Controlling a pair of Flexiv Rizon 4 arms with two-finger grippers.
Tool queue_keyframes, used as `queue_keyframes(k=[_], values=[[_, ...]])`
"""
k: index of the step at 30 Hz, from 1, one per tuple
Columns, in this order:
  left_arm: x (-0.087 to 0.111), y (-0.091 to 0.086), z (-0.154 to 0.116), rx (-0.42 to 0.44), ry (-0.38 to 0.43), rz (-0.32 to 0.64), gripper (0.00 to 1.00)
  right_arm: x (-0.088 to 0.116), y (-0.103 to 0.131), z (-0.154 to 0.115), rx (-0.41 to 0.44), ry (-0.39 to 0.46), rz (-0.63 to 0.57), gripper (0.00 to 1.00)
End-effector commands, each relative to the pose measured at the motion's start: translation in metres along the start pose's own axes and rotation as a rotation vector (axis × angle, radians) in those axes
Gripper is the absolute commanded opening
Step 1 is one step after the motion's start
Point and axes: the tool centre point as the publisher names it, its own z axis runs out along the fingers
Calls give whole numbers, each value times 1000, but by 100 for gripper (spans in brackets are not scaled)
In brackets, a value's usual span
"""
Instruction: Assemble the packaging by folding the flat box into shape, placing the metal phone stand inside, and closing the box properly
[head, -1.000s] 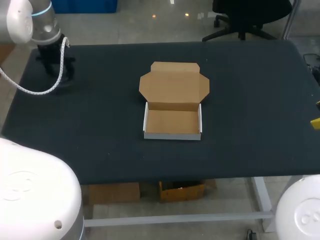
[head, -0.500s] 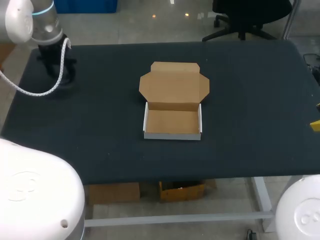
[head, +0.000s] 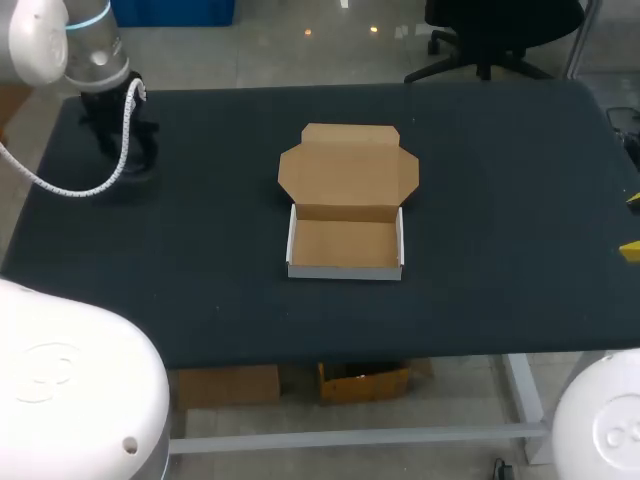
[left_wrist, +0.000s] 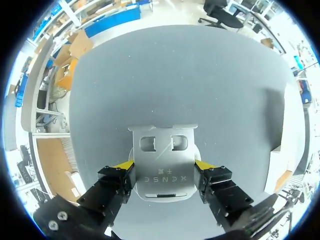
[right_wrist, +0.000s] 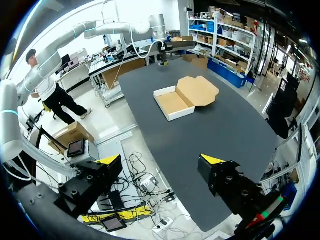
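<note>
A dark table (head: 200, 260) fills the scene, with the arms at its two ends and the box in the middle.

At the far left corner the left arm (head: 95, 60) comes down over the table. Its left fingers (left_wrist: 163, 165) are closed on the stand (left_wrist: 162, 175): one yellow tip presses each side edge of the flat metal plate, which lies between them and juts out ahead of them, its two cut-out windows and bent lip on the far end. From above, the fingers' dark body hides the stand, so its height over the table cannot be told.

In the middle of the table sits the box (head: 345, 245), well apart from the stand. It is folded into a shallow tray, white outside and brown inside, with nothing in it. Its lid (head: 348, 170) stands open, raised off the table on the far side, side flaps spread.

At the right edge of the table the right fingers (right_wrist: 160, 160) are spread wide and hold nothing. The box lies well ahead of them across the table.
</note>
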Motion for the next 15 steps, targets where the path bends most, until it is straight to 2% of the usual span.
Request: queue_keyframes(k=[1, 15], values=[[6, 5, -4, 5, -7, 5, 0, 2, 0, 4, -11, -10, -46, 100], [28, 14, -12, 21, 0, 51, 0, -1, 6, 10, -36, -8, -211, 100]])
